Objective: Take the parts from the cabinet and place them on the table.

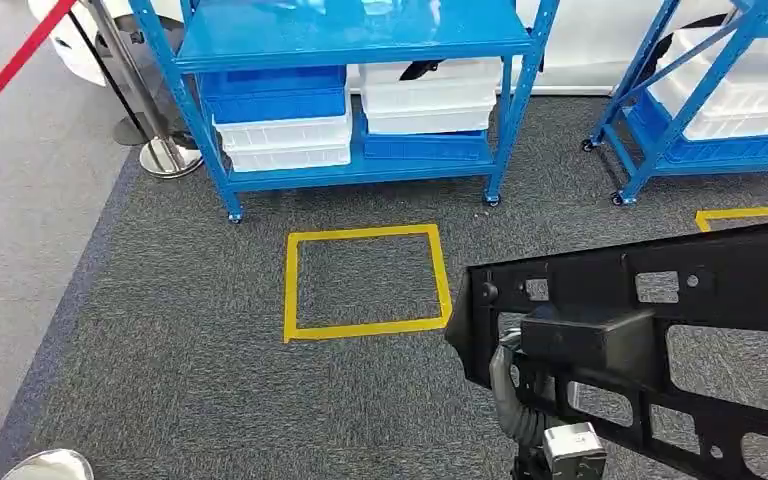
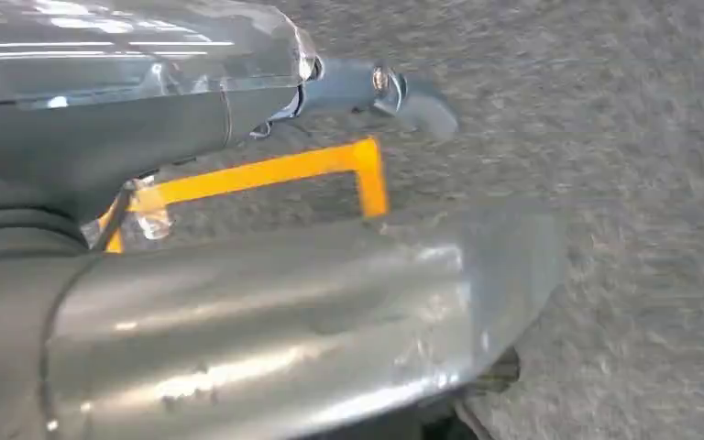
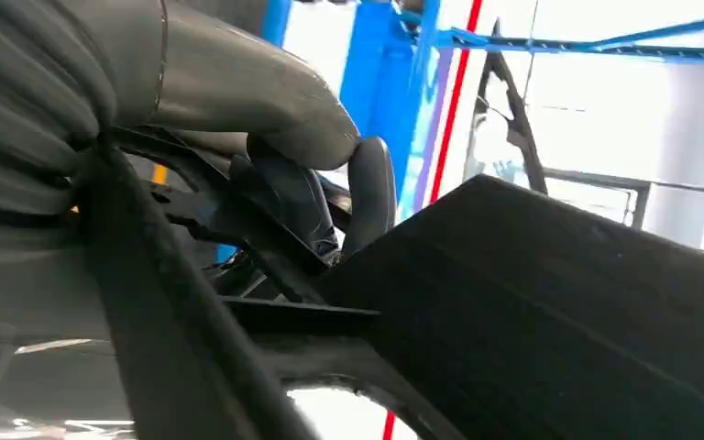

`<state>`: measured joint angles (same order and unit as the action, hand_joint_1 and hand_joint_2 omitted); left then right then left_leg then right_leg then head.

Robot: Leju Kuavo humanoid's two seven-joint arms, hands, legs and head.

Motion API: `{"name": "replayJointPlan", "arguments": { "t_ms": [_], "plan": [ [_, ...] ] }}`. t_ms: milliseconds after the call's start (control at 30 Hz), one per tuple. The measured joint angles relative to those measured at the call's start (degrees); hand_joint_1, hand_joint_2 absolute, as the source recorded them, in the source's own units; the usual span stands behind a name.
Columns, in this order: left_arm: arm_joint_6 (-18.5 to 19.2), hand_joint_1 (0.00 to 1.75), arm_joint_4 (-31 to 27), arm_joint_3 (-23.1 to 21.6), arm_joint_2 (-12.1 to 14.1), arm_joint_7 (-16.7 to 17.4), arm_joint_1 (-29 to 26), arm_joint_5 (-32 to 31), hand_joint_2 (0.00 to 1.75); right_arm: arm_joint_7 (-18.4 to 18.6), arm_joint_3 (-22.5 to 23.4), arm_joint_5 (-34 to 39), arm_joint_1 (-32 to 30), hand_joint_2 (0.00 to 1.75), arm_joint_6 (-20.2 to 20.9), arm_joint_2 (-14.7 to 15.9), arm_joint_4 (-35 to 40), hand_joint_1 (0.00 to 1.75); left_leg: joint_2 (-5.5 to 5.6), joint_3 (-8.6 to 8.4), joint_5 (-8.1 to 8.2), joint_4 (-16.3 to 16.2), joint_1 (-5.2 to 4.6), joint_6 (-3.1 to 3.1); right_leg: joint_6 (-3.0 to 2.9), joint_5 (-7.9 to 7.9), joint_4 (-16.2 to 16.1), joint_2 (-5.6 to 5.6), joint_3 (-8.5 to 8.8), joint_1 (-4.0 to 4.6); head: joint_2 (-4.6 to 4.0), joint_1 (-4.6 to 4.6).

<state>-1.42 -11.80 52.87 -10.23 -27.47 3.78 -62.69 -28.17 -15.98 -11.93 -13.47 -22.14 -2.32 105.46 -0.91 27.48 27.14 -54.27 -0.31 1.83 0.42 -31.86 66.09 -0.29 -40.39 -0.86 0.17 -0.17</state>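
We see stacked blue and white bins on the far blue rack, contents hidden. Our right hand grips a flat black part with cutouts; our left hand is open and empty.

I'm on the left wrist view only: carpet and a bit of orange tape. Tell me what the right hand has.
Observer: The right hand grips a long black panel full of cut-outs, held out over the carpet.
Operator: Say what's ahead of us.
Observer: A blue rack stands ahead, with blue and white bins stacked on its bottom shelf.
Operator: Place that tape for me.
Observer: It belongs to a yellow taped square on the floor in front of the rack, just left of the panel's end.
Operator: Check for barriers.
Observer: A red rope runs to a chrome post at far left.
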Motion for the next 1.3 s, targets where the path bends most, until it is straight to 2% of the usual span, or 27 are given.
{"name": "replayJointPlan", "arguments": {
  "t_ms": [33, 67, 133, 167, 200, 233, 267, 300, 400, 467, 533, 567, 600, 633, 667, 733, 767, 800, 900, 933, 1000, 1067, 1100, 1167, 1233, 1267, 1300],
  "plan": [
    [0.02, 0.0, 0.0, 0.0, 0.0, 0.02, 0.02, -0.07, 0.0, 0.0, 0.0, 0.0, -0.11, 1.75, -0.02, 0.0, -0.02, 1.75, -0.01, 1.26, -0.81, -0.29, -0.03, 0.0, 0.27, -3.02, 4.59, 0.01, -0.45, -0.02, 0.0, -0.07],
    [0.02, 0.0, 0.0, 0.0, 0.0, 0.02, 0.01, -0.13, 0.0, 0.0, 0.0, 0.0, -0.17, 1.75, -0.09, 0.0, -0.04, 1.75, -0.07, 2.08, -1.42, -0.66, -0.03, -0.08, 0.47, -3.48, 7.55, 0.02, -0.64, -0.03, -0.02, -0.02],
    [0.04, 0.0, 0.0, -0.04, -0.02, 0.04, -0.02, -0.39, 0.0, 0.0, 0.0, -0.02, -0.24, 1.75, -0.22, 0.0, -0.2, 1.75, -0.27, 5.08, -2.79, -1.82, 0.03, -0.39, 0.87, 1.08, 9.87, 0.01, 0.92, -0.36, 0.0, 0.0],
    [0.02, 0.0, 0.0, -0.09, -0.02, 0.04, -0.04, -0.46, 0.0, 0.0, 0.0, -0.13, -0.24, 1.75, -0.24, 0.0, -0.28, 1.75, -0.28, 6.28, -3.18, -2.39, 0.09, -0.62, 1.01, 3.02, 8.3, 0.0, 2.75, -0.58, 0.0, -0.02],
    [0.04, 0.0, 0.0, -0.17, -0.02, 0.11, -0.04, -0.57, 0.0, 0.0, 0.0, -0.28, -0.23, 1.75, -0.26, 0.0, -0.31, 1.75, -0.25, 7.63, -3.39, -3.18, 0.21, -0.9, 1.15, 4.12, 4.52, -0.02, 6.1, -0.81, 0.0, -0.02],
    [0.09, 0.0, 0.0, -0.24, -0.02, 0.48, -0.03, -0.63, 0.0, 0.0, 0.0, -0.48, -0.18, 1.75, -0.33, -0.02, -0.31, 1.75, -0.18, 8.64, -3.68, -4.15, 0.24, -1.36, 1.27, 2.49, -0.4, 0.0, 10.01, -1.06, -0.02, 0.0],
    [0.28, 0.0, 0.0, -0.31, 0.02, 0.94, 0.0, -0.83, 0.0, 0.02, -0.02, -0.88, -0.1, 1.75, -0.48, -0.07, -0.31, 1.75, 0.01, 9.64, -3.79, -4.99, 0.02, -1.68, 1.33, -1.02, -6.23, 0.04, 13.62, -0.51, 0.0, 0.13],
    [0.44, 0.0, 0.0, -0.33, 0.02, 1.25, -0.09, -0.96, 0.0, 0.02, -0.02, -1.16, -0.02, 1.75, -0.81, -0.15, -0.33, 1.75, 0.0, 9.72, -3.99, -5.45, -0.05, -1.97, 0.31, -2.38, -7.69, 0.15, 14.1, -0.38, 0.0, -0.15],
    [0.66, 0.0, 0.0, -0.44, 0.02, 1.57, -0.33, -1.09, 0.0, 0.0, -0.02, -1.71, -0.06, 1.75, -1.27, -0.28, -0.57, 1.75, -0.02, 9.94, -5.54, -5.18, 0.44, -3.14, -1.25, -1.15, -7.54, -0.03, 13.15, -0.14, 0.0, -0.22],
    [0.77, 0.0, 0.0, -0.48, 0.02, 1.64, -0.57, -1.11, 0.0, 0.0, -0.02, -1.77, 0.01, 1.75, -1.27, -0.5, -0.59, 1.75, 0.31, 11.15, -0.99, -8.19, 0.69, -3.83, -2.12, -0.12, -7.51, -0.29, 12.22, -0.24, 0.0, -0.53],
    [0.81, 0.0, 0.0, -0.5, 0.02, 1.66, -0.55, -1.14, 0.0, 0.0, -0.02, -1.77, -0.02, 1.75, -1.27, -0.66, -0.61, 1.75, 0.35, 13.64, 4.99, -16.43, 0.73, -4.23, -2.38, 0.84, -7.47, -0.31, 11.0, -0.01, -0.02, -0.7],
    [0.83, 0.0, 0.0, -0.52, 0.02, 1.66, -0.55, -1.14, 0.0, 0.0, -0.02, -1.77, -0.01, 1.75, -1.27, -0.66, -0.68, 1.75, 0.35, 14.61, 6.39, -20.2, 0.73, -4.26, -2.4, 1.24, -7.42, -0.33, 10.35, 0.14, 0.0, -0.68],
    [0.85, 0.0, 0.0, -0.52, 0.02, 1.66, -0.59, -1.14, 0.0, 0.0, -0.02, -1.79, -0.03, 1.75, -1.27, -0.66, -0.81, 1.75, 0.36, 14.72, 6.35, -22.15, 0.73, -4.18, -2.43, 1.62, -7.35, -0.33, 9.85, 0.28, 0.0, -0.7],
    [0.87, 0.0, 0.0, -0.52, 0.02, 1.68, -0.63, -1.14, 0.0, 0.0, -0.02, -1.79, -0.04, 1.75, -1.27, -0.66, -0.9, 1.75, 0.38, 13.54, 5.14, -21.45, 0.7, -3.92, -2.44, 1.95, -7.33, -0.3, 9.39, 0.44, 0.0, -0.68],
    [0.9, 0.0, 0.0, -0.55, 0.02, 1.7, -0.64, -1.14, 0.0, 0.0, -0.02, -1.77, -0.06, 1.75, -1.29, -0.66, -0.9, 1.75, 0.39, 10.8, 3.28, -17.89, 0.59, -3.5, -2.43, 2.19, -7.32, -0.21, 9.16, 0.62, 0.0, -0.72],
    [0.76, 0.0, 0.0, -0.63, 0.04, 1.79, -0.54, -1.25, 0.0, -0.04, -0.02, -1.88, -0.02, 1.75, -1.77, -0.79, -0.9, 1.75, 0.95, 3.83, 0.15, -7.41, -0.14, -1.65, -2.35, 2.41, -7.33, -0.07, 9.14, 0.77, 0.0, -0.7],
    [0.63, 0.0, -0.02, -0.66, 0.62, 1.88, -0.49, -1.29, 0.0, -0.13, -0.02, -1.99, 0.0, 1.75, -2.36, -0.92, -0.9, 1.75, 1.7, 2.13, 1.49, -4.39, -0.29, -0.39, -2.05, 2.58, -7.33, -0.23, 8.96, 0.64, -0.02, -0.35],
    [0.57, 0.0, -0.02, -0.72, 0.44, 1.88, -0.6, -1.44, 0.0, -0.28, 0.0, -2.12, 0.15, 1.75, -3.11, -0.96, -0.87, 1.75, 1.6, 1.56, 1.2, -3.33, -0.42, -0.63, -1.61, 2.88, -7.38, 0.02, 8.75, 0.18, 0.0, -0.24],
    [0.31, 0.0, -0.02, -0.83, 0.48, 2.03, -0.71, -1.55, 0.0, -0.61, 0.35, -2.42, 0.16, 1.75, -4.79, -1.16, -0.2, 1.75, 1.12, 1.48, 0.51, -1.85, -1.19, 0.16, -0.46, 3.72, -8.06, 0.47, 8.61, -0.09, -0.02, -0.33],
    [0.2, 0.0, -0.02, -0.87, 0.39, 2.1, -0.74, -1.57, 0.0, -0.63, 0.81, -2.54, 0.13, 1.75, -5.18, -1.11, 0.46, 1.75, 0.31, 0.77, -0.66, -0.03, -0.16, -0.03, -0.43, 3.27, -7.37, 0.52, 8.49, 0.07, 0.0, -0.37],
    [0.06, 0.0, -0.02, -0.87, 0.42, 2.32, -0.51, -1.62, 0.0, -0.77, 1.84, -2.51, 0.24, 1.75, -5.38, -1.11, 1.31, 1.75, -0.19, 0.81, -1.25, 0.78, -0.14, 0.34, 0.15, -0.25, -2.78, 0.59, 5.81, 0.28, 0.0, 0.15],
    [0.04, 0.0, -0.02, -0.9, 0.42, 2.71, -0.53, -1.79, 0.0, -0.74, 2.82, -2.29, -0.06, 1.75, -5.31, -1.11, 1.55, 1.75, -1.0, 1.21, -1.24, 0.52, -0.11, 0.29, 0.78, -3.95, 5.69, 0.54, 1.77, -0.16, 0.0, 0.26],
    [0.04, 0.0, -0.02, -0.9, 0.42, 2.84, -0.56, -1.92, 0.0, -0.72, 3.23, -2.23, -0.26, 1.75, -5.31, -1.11, 1.55, 1.75, -1.49, 1.45, -1.17, 0.2, -0.08, 0.21, 1.16, -4.22, 8.04, 0.5, 0.53, -0.42, 0.0, 0.22],
    [0.04, 0.0, -0.02, -0.9, 0.37, 2.93, -0.52, -2.1, 0.0, -0.72, 3.61, -2.19, -0.33, 1.75, -5.31, -1.11, 1.57, 1.75, -2.38, 1.88, -0.79, -0.72, 0.23, -0.24, 1.77, -0.99, 4.66, 0.14, 2.13, -0.84, 0.0, 0.22],
    [0.04, 0.0, -0.02, -0.92, 0.31, 2.95, -0.52, -2.1, 0.0, -0.72, 3.87, -2.19, -0.33, 1.75, -5.31, -1.11, 1.71, 1.75, -3.16, 2.25, 0.14, -2.22, 0.62, -1.0, 2.43, 3.38, -4.05, -1.83, 6.85, -1.2, 0.0, 0.26],
    [0.02, 0.0, -0.02, -0.92, 0.39, 3.06, -0.52, -2.14, 0.0, -0.77, 3.91, -2.19, -0.18, 1.75, -5.31, -1.11, 1.66, 1.75, -3.5, 2.67, 0.72, -3.09, 0.62, -1.59, 2.18, 2.28, -5.86, -4.3, 7.67, -0.81, 0.0, 0.48],
    [0.04, 0.0, -0.02, -0.94, 0.42, 3.13, -0.46, -2.16, 0.0, -0.81, 3.98, -2.21, -0.26, 1.75, -5.29, -1.16, 1.79, 1.75, -3.87, 2.96, 1.51, -4.59, -0.03, -2.06, 1.11, 2.9, -6.13, -3.48, 7.34, -0.99, 0.0, 0.45]
  ]
}}
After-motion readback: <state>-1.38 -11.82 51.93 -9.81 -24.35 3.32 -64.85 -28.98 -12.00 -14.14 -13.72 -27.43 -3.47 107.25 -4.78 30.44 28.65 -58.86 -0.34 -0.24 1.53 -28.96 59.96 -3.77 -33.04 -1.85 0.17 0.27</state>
